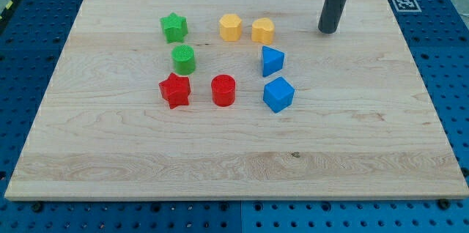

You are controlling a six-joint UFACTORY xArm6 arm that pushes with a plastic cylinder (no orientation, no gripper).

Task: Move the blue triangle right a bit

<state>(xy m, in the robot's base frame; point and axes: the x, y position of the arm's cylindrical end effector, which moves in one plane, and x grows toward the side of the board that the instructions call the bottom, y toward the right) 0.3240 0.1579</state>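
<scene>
Blue triangle sits well left of my tip.

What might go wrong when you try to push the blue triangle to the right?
1. My tip sits up and to the right of the blue triangle, so I must circle to its left side; on the way I might bump the yellow block just above it.
2. The blue cube sits close below, so a crooked push could knock it.
</scene>
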